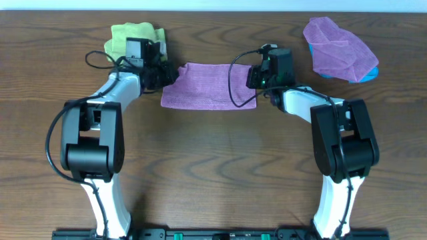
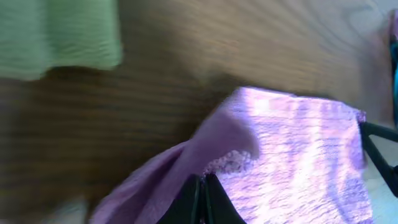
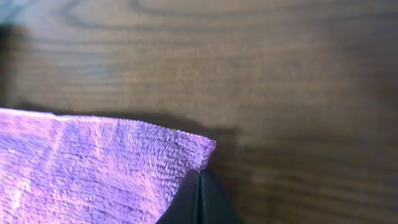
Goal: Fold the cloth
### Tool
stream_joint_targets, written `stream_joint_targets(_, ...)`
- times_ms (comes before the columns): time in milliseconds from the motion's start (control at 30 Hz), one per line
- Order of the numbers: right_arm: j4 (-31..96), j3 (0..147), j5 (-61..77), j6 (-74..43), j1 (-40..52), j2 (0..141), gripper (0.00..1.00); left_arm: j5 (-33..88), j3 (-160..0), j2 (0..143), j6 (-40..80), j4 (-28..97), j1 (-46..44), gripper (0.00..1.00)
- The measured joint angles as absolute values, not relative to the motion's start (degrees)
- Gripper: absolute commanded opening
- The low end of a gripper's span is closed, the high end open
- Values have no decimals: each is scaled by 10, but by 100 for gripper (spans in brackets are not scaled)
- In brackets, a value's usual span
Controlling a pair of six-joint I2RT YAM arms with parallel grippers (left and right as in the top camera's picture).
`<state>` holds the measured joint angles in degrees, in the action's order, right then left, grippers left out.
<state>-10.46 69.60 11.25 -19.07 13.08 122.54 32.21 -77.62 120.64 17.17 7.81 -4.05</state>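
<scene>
A purple cloth (image 1: 209, 85) lies folded in a rectangle on the wooden table between my two arms. My left gripper (image 1: 165, 75) is shut on its left edge; the left wrist view shows the closed fingers (image 2: 204, 182) pinching a lifted fold of the purple cloth (image 2: 292, 149). My right gripper (image 1: 254, 79) is shut on the cloth's right edge; the right wrist view shows the closed fingers (image 3: 200, 177) at the cloth's corner (image 3: 112, 174).
A yellow-green cloth (image 1: 133, 37) lies at the back left, also in the left wrist view (image 2: 56, 34). Another purple cloth (image 1: 337, 50) lies over a blue object (image 1: 370, 72) at the back right. Bare wooden table (image 1: 220, 167) lies in front.
</scene>
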Motion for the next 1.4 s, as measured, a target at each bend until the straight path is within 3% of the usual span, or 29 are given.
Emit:
stream_joint_targets(233, -39, 696, 119, -191, 131, 1204, 1, 329, -777, 1198, 136, 152, -1, 6)
stream_joint_targets(867, 129, 697, 122, -186, 139, 1128, 1, 337, -777, 1189, 105, 238, 1, 6)
stream_joint_targets(1400, 156, 697, 44, -184, 182, 1128, 1, 270, -778, 1184, 74, 293, 2, 6)
